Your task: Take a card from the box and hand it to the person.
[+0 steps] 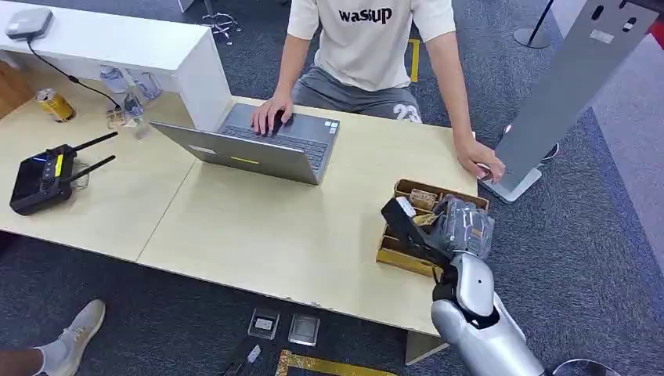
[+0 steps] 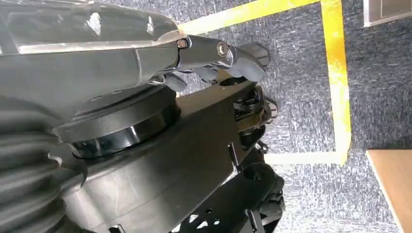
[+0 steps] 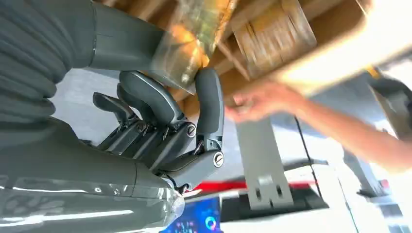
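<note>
The brown cardboard box (image 1: 402,257) stands at the table's right end, with card packs in its compartments. My right hand (image 1: 460,224) is over the box, reaching down into it. In the right wrist view its thumb and one finger (image 3: 210,97) pinch a gold, clear-wrapped card (image 3: 199,34) at the box (image 3: 340,29); the other fingers are curled below. The person (image 1: 368,47) sits across the table in a white T-shirt, one hand (image 1: 270,116) on a laptop, the other hand (image 1: 481,166) on the table's right edge beyond the box. My left hand (image 2: 228,56) hangs over the floor, holding nothing.
A grey open laptop (image 1: 258,145) sits mid-table. A black controller with antennas (image 1: 47,178) lies at the left, with a can (image 1: 55,104) behind it. A grey stand (image 1: 568,82) rises just right of the table. A white counter (image 1: 110,39) is at the back left.
</note>
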### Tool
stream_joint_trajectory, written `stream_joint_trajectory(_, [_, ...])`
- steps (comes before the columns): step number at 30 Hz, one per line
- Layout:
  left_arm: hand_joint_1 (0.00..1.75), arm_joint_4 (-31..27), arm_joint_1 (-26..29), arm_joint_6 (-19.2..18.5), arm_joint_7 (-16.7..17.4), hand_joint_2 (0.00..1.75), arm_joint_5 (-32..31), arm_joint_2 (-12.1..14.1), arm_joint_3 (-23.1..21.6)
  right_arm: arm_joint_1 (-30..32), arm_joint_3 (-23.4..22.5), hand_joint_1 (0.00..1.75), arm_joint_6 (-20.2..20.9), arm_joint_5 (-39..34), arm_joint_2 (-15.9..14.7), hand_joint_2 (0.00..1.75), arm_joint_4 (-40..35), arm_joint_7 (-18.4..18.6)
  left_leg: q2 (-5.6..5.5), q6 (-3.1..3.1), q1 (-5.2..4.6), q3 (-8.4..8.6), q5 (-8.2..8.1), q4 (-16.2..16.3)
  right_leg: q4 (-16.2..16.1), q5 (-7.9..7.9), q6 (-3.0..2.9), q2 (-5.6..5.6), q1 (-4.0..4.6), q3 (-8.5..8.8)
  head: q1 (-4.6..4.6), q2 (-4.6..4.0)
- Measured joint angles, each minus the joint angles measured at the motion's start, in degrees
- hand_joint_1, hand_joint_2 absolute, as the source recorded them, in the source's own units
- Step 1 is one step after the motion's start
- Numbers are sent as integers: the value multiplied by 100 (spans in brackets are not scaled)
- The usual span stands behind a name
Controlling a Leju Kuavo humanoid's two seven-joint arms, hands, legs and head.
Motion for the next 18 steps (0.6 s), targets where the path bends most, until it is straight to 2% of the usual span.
stream_joint_trajectory(4, [0,0,8,20,0,175,37,0,2,135,-144,175,-164,276,-136,175,-832,2,0,0,0,0,0,0,0,0,0,0,0,0,0,0])
stream_joint_trajectory(9, [0,0,9,48,15,175,46,-2,4,223,-310,175,-764,577,-232,175,-1618,-200,1,0,0,1,0,0,0,0,0,1,0,1,2,0])
stream_joint_trajectory(16, [0,-2,4,59,28,175,46,-11,4,142,-441,175,-2019,438,-230,175,-1612,-953,0,0,0,1,0,0,0,0,0,0,0,3,2,0])
stream_joint_trajectory(18, [0,0,3,59,33,175,44,-13,2,75,-483,175,-2225,404,-227,175,-1439,-1118,-1,0,0,0,0,0,0,0,0,0,0,3,2,0])
